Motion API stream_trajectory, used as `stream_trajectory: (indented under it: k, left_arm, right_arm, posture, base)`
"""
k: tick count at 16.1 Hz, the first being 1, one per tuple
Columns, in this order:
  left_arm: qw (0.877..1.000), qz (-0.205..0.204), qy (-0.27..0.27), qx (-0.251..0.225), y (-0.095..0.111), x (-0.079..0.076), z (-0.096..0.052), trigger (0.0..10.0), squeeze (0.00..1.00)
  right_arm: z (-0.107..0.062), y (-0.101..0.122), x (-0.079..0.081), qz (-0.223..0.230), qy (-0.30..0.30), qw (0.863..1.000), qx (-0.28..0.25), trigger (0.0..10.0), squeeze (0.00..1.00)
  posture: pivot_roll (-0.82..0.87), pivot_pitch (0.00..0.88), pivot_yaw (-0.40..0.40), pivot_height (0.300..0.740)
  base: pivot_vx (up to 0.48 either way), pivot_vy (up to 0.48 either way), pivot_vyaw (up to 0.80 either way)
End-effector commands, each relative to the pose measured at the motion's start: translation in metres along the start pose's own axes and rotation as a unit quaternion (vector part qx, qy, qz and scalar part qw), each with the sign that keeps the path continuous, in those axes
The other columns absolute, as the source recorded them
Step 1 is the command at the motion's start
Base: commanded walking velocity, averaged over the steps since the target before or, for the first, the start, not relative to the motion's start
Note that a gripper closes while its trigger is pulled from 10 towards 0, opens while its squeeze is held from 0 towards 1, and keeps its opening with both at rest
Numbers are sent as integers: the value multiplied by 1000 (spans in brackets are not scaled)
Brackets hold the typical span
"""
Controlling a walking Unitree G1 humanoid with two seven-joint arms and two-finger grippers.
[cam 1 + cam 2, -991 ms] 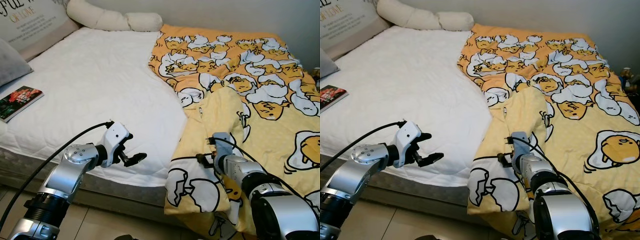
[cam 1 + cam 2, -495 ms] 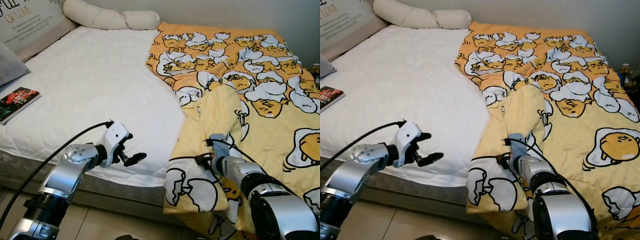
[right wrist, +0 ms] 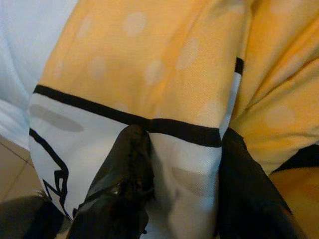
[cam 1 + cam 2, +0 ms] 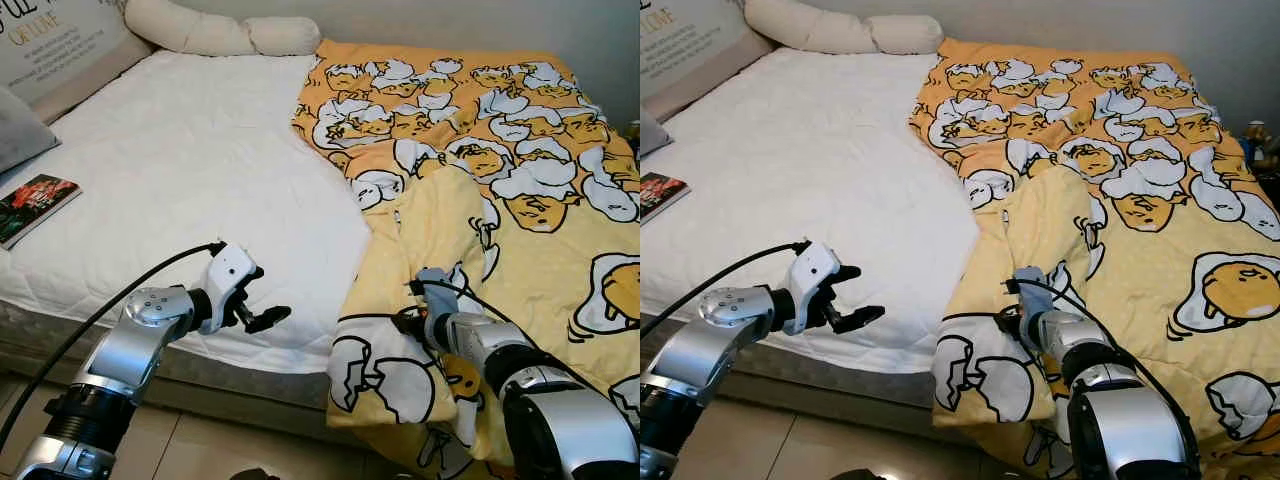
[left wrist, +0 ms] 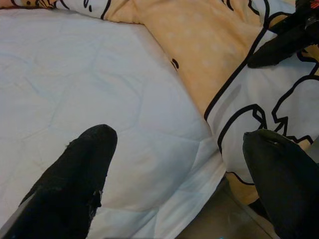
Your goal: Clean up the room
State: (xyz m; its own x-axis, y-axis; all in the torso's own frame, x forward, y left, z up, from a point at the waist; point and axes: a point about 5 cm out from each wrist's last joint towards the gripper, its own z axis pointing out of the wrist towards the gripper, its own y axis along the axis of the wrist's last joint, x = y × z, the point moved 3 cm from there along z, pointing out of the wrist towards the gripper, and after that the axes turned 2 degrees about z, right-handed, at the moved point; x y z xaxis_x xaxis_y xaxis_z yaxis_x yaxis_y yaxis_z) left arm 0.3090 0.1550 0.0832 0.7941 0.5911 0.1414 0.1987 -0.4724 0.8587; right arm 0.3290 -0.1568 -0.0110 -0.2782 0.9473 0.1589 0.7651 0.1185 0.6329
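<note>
A yellow duvet [image 4: 500, 150] printed with egg cartoons covers the right half of the bed, and its near corner hangs over the front edge. My right gripper [image 4: 405, 322] is at that corner, shut on a fold of the duvet; the black fingers [image 3: 129, 164] pinch a white and yellow fold [image 3: 184, 164]. My left gripper [image 4: 268, 294] hovers open over the front edge of the bare white mattress [image 4: 200, 170], a short way left of the duvet's edge [image 5: 209, 45]. Nothing lies between its fingers [image 5: 89, 164].
A book [image 4: 35, 203] lies on the mattress at the left edge. Cream bolster pillows [image 4: 220, 35] and a printed cushion [image 4: 60, 45] line the head of the bed, with a grey pillow [image 4: 20, 125] beside them. Beige tiled floor [image 4: 200, 445] runs below the bed front.
The view has shifted slightly, so the bed sits a little higher in the picture. Both arms hold nearly the same places, and the right gripper has closed on the duvet.
</note>
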Motion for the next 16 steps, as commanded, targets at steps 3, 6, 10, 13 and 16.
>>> stream_trajectory:
  k: [3, 6, 10, 13, 16]
  left_arm:
    - [1000, 10, 4, 7, 0, 2, -1, 10000, 0]
    - [1000, 10, 7, 8, -1, 1, -1, 10000, 0]
    - [1000, 6, 11, 9, -3, 1, -2, 10000, 0]
    - [1000, 5, 11, 12, -5, 1, -3, 10000, 0]
    - [1000, -2, 2, 22, -11, 0, -8, 10000, 0]
  right_arm:
    - [-1, 7, 3, -45, 15, 999, 11, 0, 0]
    - [-4, 10, 1, -64, 20, 998, 12, 0, 0]
    - [-7, 14, -1, -73, 38, 997, 3, 0, 0]
    - [-8, 20, 3, -84, 50, 995, -6, 0, 0]
    - [-8, 44, 32, -114, 110, 986, -53, 0, 0]
  posture:
    - [-8, 0, 46, 740]
    - [-10, 0, 40, 740]
    - [-18, 0, 36, 740]
    - [-19, 0, 34, 740]
    - [-18, 0, 33, 740]
  base:
    - [0, 0, 0]
    - [0, 0, 0]
    - [0, 0, 0]
    - [0, 0, 0]
    - [0, 0, 0]
